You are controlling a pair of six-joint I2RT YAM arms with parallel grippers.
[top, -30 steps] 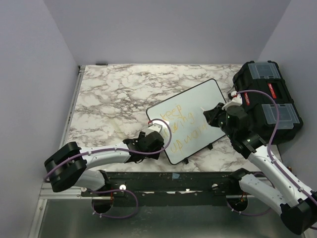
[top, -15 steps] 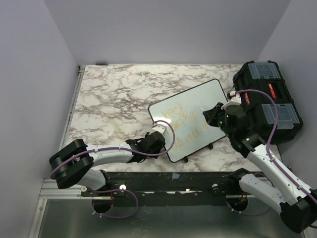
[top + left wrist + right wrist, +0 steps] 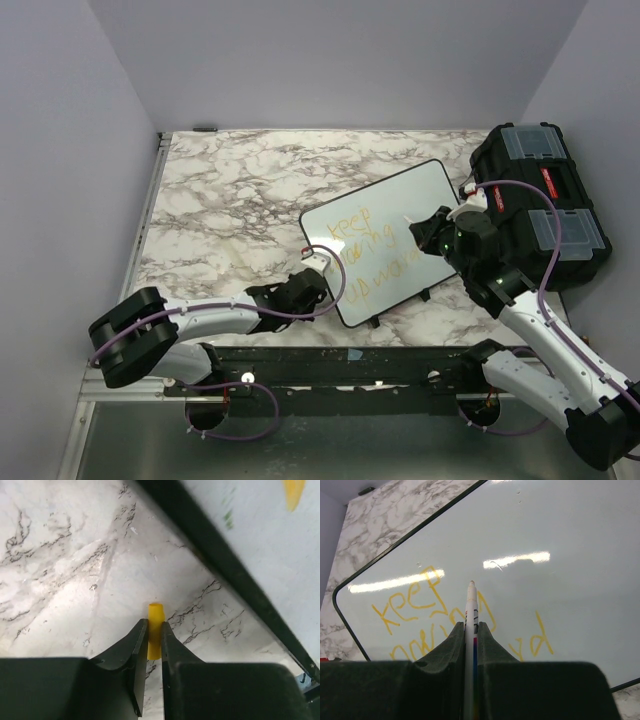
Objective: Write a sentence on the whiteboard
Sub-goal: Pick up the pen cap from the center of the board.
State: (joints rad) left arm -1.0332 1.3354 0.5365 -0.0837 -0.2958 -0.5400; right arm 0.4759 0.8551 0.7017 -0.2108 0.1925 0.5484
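Observation:
The whiteboard (image 3: 410,200) lies tilted on the marble table, with the sentence (image 3: 368,250) in yellow-orange lines starting "keep". My right gripper (image 3: 432,232) hovers over the board's right part, shut on a white marker (image 3: 470,611). The marker's tip points at the writing (image 3: 412,604) on the whiteboard (image 3: 560,530). My left gripper (image 3: 318,284) sits low at the board's near-left edge. In the left wrist view the left gripper (image 3: 154,623) is shut on a small yellow cap (image 3: 155,615), just off the board's black rim (image 3: 225,570).
A black toolbox (image 3: 540,205) with clear lid compartments stands at the right, close behind the right arm. Marble tabletop (image 3: 230,200) stretches left of the board. Grey walls close in on the left, the back and the right.
The left gripper's fingers have closed onto the yellow cap beside the board's edge. The right gripper with the marker has barely moved.

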